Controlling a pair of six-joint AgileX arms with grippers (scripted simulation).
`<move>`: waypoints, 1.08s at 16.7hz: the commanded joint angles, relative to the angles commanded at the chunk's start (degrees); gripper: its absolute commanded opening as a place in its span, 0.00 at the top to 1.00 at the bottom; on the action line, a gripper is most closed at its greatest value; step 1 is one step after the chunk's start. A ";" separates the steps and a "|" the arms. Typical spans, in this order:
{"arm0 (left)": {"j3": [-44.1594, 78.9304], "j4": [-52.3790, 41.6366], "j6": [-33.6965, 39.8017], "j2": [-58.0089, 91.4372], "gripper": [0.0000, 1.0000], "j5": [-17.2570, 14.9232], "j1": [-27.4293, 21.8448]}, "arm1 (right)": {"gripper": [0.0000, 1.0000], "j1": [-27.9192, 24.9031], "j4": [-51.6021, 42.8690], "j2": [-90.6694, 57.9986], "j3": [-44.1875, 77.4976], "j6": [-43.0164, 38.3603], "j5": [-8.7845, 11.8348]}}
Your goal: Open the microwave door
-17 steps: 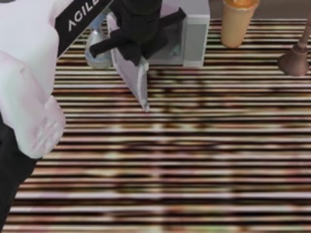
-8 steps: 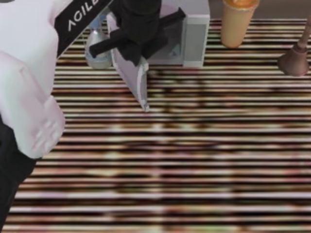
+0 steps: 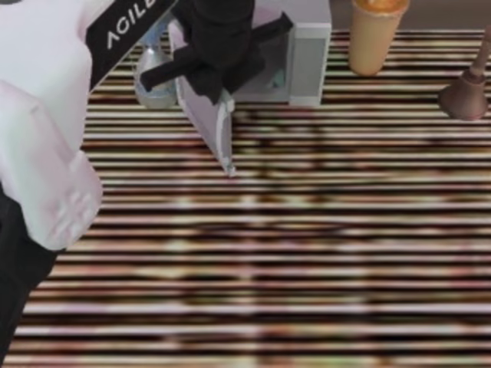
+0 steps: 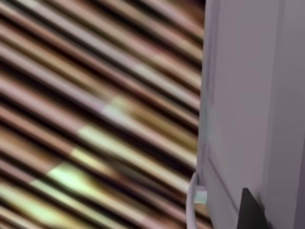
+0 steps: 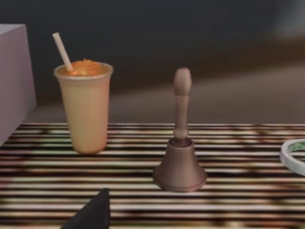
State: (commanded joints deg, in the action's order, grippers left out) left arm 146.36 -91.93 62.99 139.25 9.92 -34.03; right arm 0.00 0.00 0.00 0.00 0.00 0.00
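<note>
At the far edge of the striped counter (image 3: 307,253), toward the top view's left of centre, sat the microwave (image 3: 308,54), its open front facing the near side. The microwave door (image 3: 209,123) stood swung well out from the body, angled toward the near side, its free edge with the slim pale handle (image 4: 192,202) lying farthest from the cabinet. My left arm reached over the door's hinge end, and the left gripper (image 3: 219,57) sat dark above the door's top edge beside the pale interior; whether its fingers were spread or closed I could not tell. Just to the left of the door a rounded glassy object (image 3: 153,80) rested on the counter, partly under the arm. To the right of the microwave stood a tan cup (image 5: 86,109) with a straw, and farther right a brown hand bell (image 5: 180,157), upright and well apart from the cup. Only a dark corner of the right gripper (image 5: 90,212) showed in the right wrist view.
</note>
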 joint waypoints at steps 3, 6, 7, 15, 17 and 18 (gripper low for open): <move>0.00 0.00 0.00 0.00 1.00 0.00 0.00 | 0.00 0.00 0.00 0.00 0.00 0.00 0.00; 0.20 0.11 0.02 -0.34 1.00 -0.05 -0.11 | 0.00 0.00 0.00 0.00 0.00 0.00 0.00; 0.14 -0.03 -0.01 -0.23 1.00 -0.10 -0.07 | 0.00 0.00 0.00 0.00 0.00 0.00 0.00; 2.83 -4.66 -3.19 1.07 1.00 -6.36 3.07 | 0.00 0.00 0.00 0.00 0.00 0.00 0.00; 3.55 -6.04 -4.18 1.41 1.00 -8.27 4.05 | 0.00 0.00 0.00 0.00 0.00 0.00 0.00; 3.81 -6.62 -4.60 1.56 1.00 -9.06 4.46 | 0.00 0.00 0.00 0.00 0.00 0.00 0.00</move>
State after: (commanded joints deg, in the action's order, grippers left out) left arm 150.17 -98.55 58.39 140.81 0.86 -29.57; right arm 0.00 0.00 0.00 0.00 0.00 0.00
